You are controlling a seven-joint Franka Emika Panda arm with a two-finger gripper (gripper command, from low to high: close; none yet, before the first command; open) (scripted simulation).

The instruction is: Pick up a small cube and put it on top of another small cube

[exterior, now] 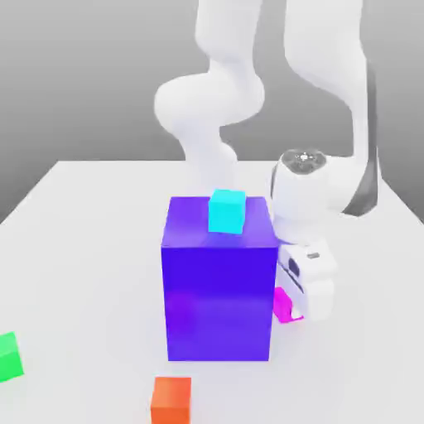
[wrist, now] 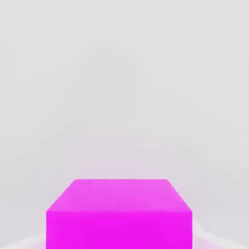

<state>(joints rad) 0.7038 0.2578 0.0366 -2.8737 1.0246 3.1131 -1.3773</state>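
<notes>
Grey backdrop [exterior: 99,83] rises behind the broad white table [exterior: 91,224], and over it we see the robot arm [exterior: 319,186] reaching down beside the big blue-violet block [exterior: 219,302]. The gripper [exterior: 288,307] has its jaws closed on the small magenta cube [wrist: 119,231], pinching it from both sides. That cube sits low by the block's side, towards the exterior view's right; we cannot tell whether it has left the table.

Our first worry is the block: if we lift at a slant, the hand or cube could clip it and knock off the cyan cube [exterior: 226,212] on top. A shallow pinch could let our cube twist or slip on the way up. We cannot tell which small cube is meant as the base, the cyan, the orange [exterior: 171,401] or the green [exterior: 8,358]; releasing off-centre or too high would topple the stack.
</notes>
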